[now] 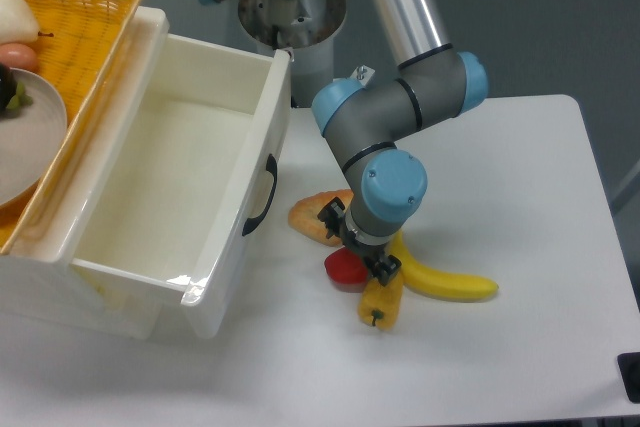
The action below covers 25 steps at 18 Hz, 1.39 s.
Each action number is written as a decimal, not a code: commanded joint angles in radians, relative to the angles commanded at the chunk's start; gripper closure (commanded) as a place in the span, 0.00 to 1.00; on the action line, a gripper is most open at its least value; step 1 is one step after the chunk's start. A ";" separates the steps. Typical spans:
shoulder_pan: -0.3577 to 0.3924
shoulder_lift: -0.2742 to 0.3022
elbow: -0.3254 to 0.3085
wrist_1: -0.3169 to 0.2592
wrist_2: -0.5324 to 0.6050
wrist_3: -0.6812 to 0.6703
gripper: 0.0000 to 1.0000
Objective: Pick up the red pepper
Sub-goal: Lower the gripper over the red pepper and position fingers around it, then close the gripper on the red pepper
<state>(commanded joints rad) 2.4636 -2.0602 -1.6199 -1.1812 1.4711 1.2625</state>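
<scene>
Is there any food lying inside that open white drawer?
No. The drawer shows only its bare white floor, while the red pepper, banana and other toy foods lie on the table beside it.

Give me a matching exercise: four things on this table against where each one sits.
Things:
1. red pepper
2. banana
3. croissant
4. white drawer

Places:
A. left side, pulled open
B. right of the yellow pepper
C. directly under the end effector
D. beside the drawer handle

Pairs: 1-C, 2-B, 3-D, 4-A
</scene>
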 joint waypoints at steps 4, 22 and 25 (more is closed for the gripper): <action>-0.002 -0.003 0.000 0.000 0.000 0.000 0.00; 0.006 -0.048 0.060 0.005 -0.002 0.000 0.00; 0.005 -0.040 0.048 0.003 0.000 0.000 0.00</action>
<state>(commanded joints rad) 2.4682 -2.1000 -1.5723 -1.1781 1.4711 1.2625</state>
